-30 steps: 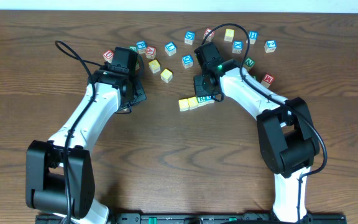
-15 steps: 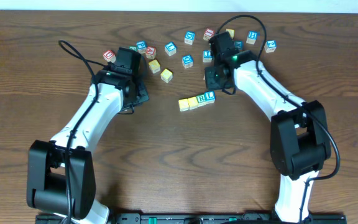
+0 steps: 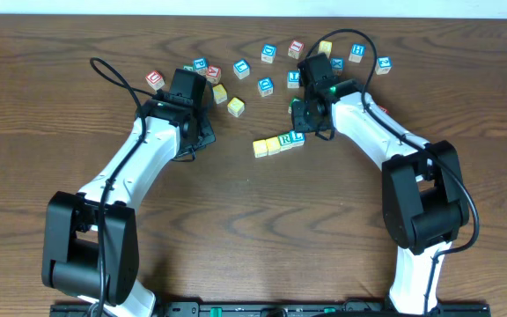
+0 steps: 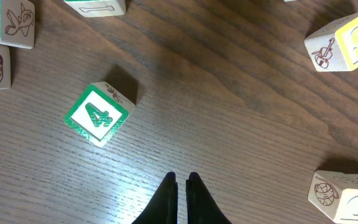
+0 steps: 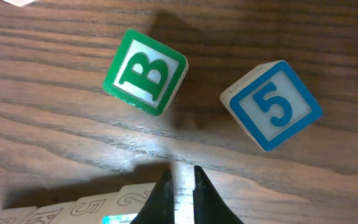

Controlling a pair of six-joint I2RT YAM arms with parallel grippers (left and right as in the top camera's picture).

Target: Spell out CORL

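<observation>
Four wooden letter cubes [image 3: 279, 143] lie touching in a slightly tilted row near the middle of the brown wooden table [image 3: 253, 238]. From overhead you can read R and L at its right end, while the two yellow faces on the left are too small to read. A second ago the white right arm [image 3: 368, 123] stood over that right end. It has since pulled back toward the scattered cubes, leaving the L uncovered. The last letter looks placed, so if those yellow cubes are C and O, your word is finished. The white left arm [image 3: 139, 158] has only crept a little toward the loose pile.

The left wrist view shows what the arm hides from above. The left gripper [image 4: 182, 183] has its fingers together, holding nothing, above bare wood. A green-framed 4 cube [image 4: 99, 115] lies just ahead of it, and a yellow S cube [image 4: 344, 43] lies well off to the right.

In the right wrist view, the right gripper [image 5: 180, 177] has its fingers narrowly apart and empty. The row's pale side faces lie at the lower left. A green B cube [image 5: 145, 71] and a blue 5 cube [image 5: 272, 106] lie beyond it, apart from each other.
</observation>
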